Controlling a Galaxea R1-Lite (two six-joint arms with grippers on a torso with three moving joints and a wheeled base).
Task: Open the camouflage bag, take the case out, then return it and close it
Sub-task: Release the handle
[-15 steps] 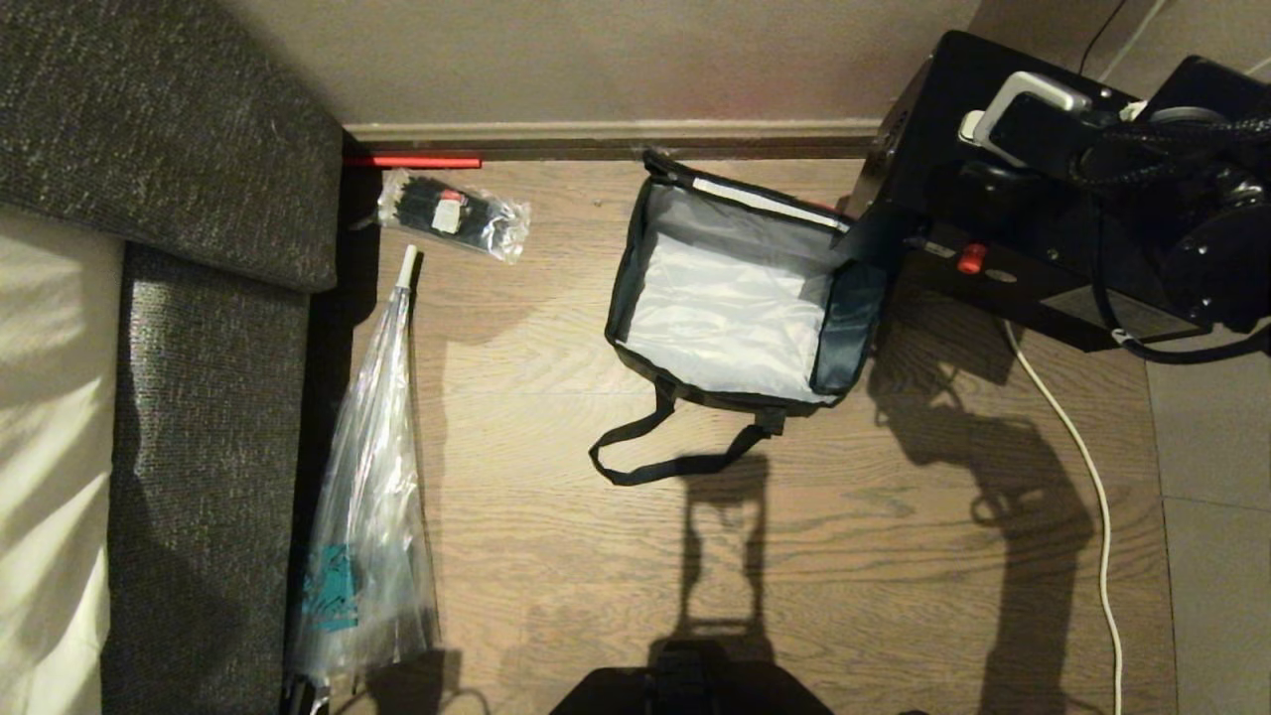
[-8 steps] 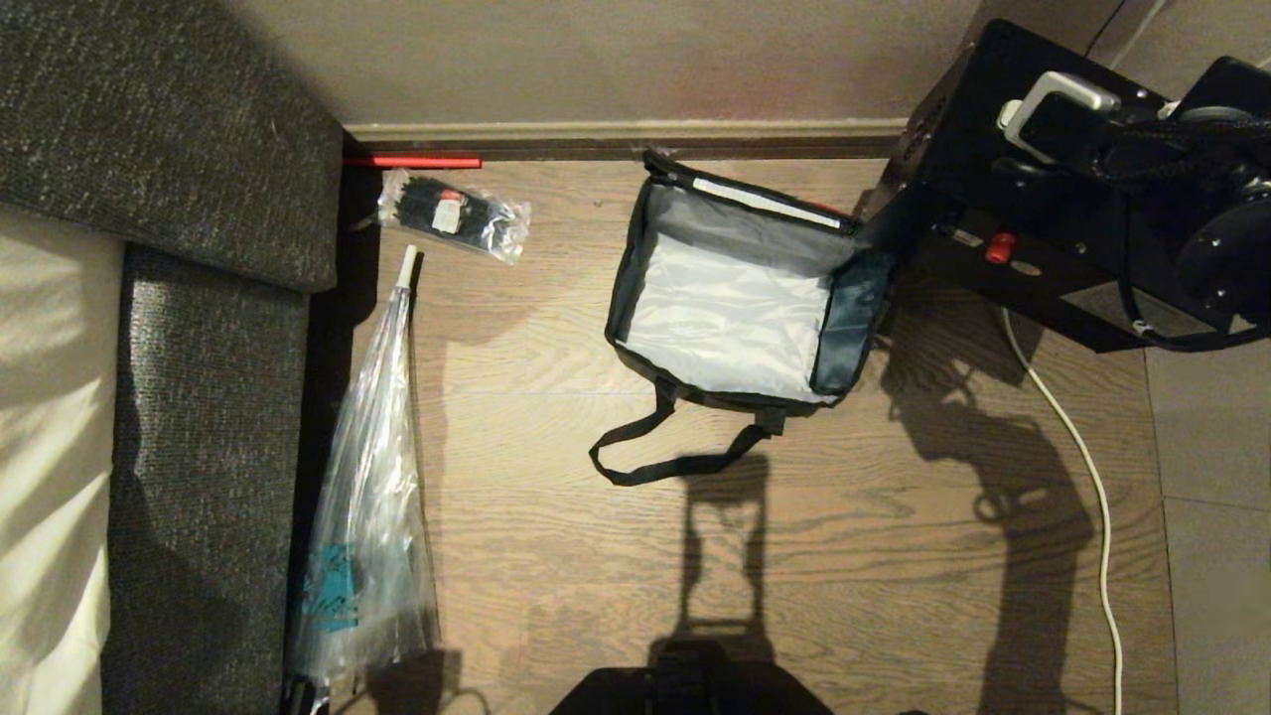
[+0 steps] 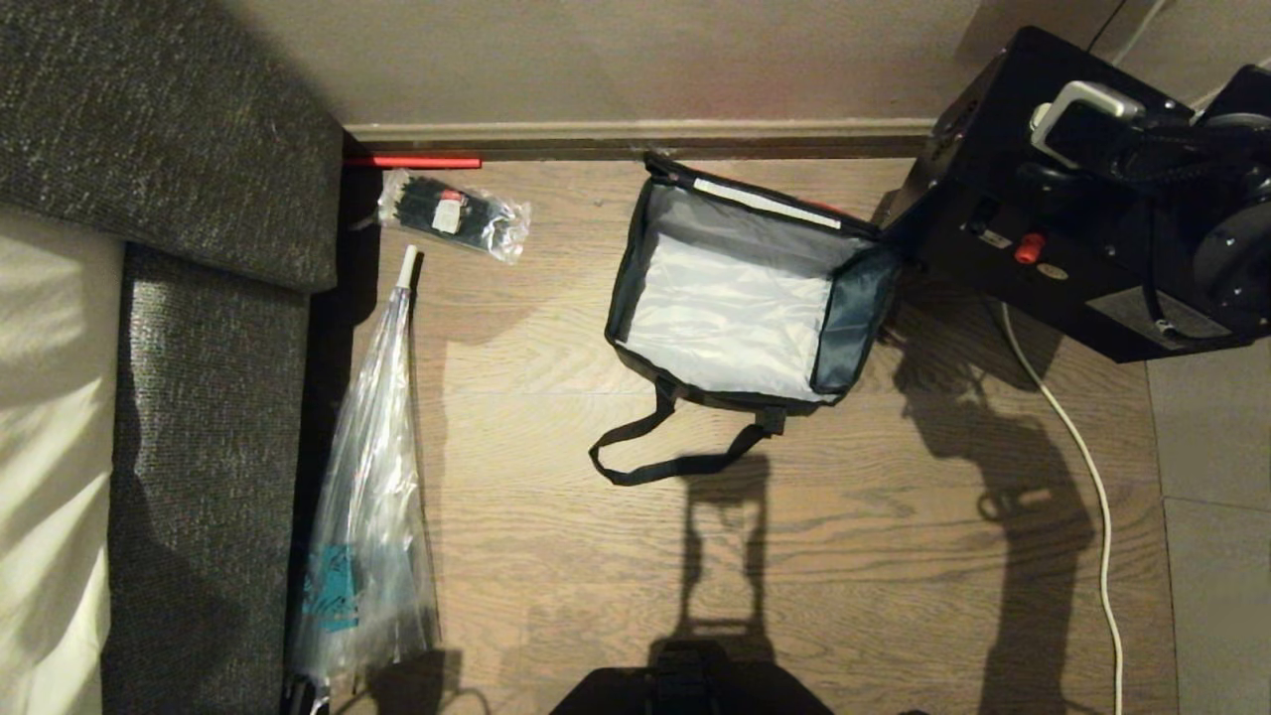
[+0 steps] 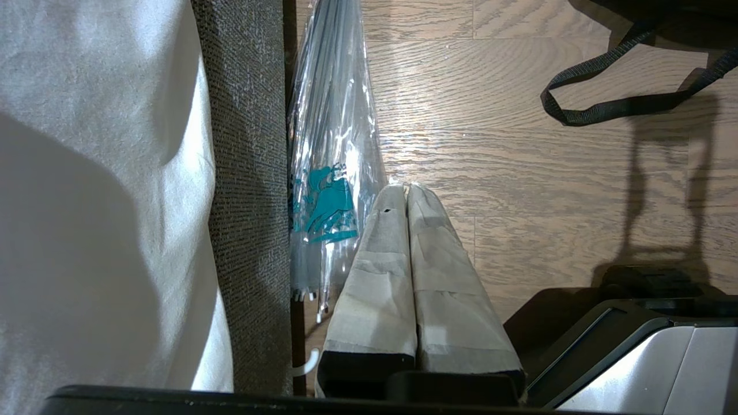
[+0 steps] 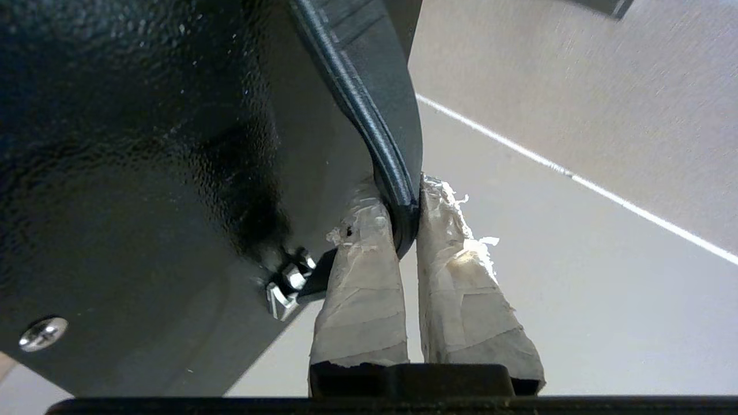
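Observation:
The camouflage bag (image 3: 740, 308) lies open on the wooden floor, its silvery lining showing and nothing inside; one black strap (image 3: 675, 457) trails toward me. The glossy black case (image 3: 1053, 228) with a small red button (image 3: 1028, 248) hangs in the air to the right of the bag. My right gripper (image 5: 403, 202) is shut on the case's black handle (image 5: 380, 144), which sits pinched between the taped fingers. My left gripper (image 4: 406, 187) is shut with nothing in it, parked high near the sofa edge.
A grey sofa (image 3: 169, 298) fills the left side. A clear plastic bag of black items (image 3: 452, 214) and a folded clear umbrella (image 3: 367, 497) lie beside it. A white cable (image 3: 1082, 477) runs along the floor at the right. The wall skirting (image 3: 616, 134) is behind the bag.
My right gripper has carried the case to the right, away from the bag's right wall. The bag and the left gripper have stayed still.

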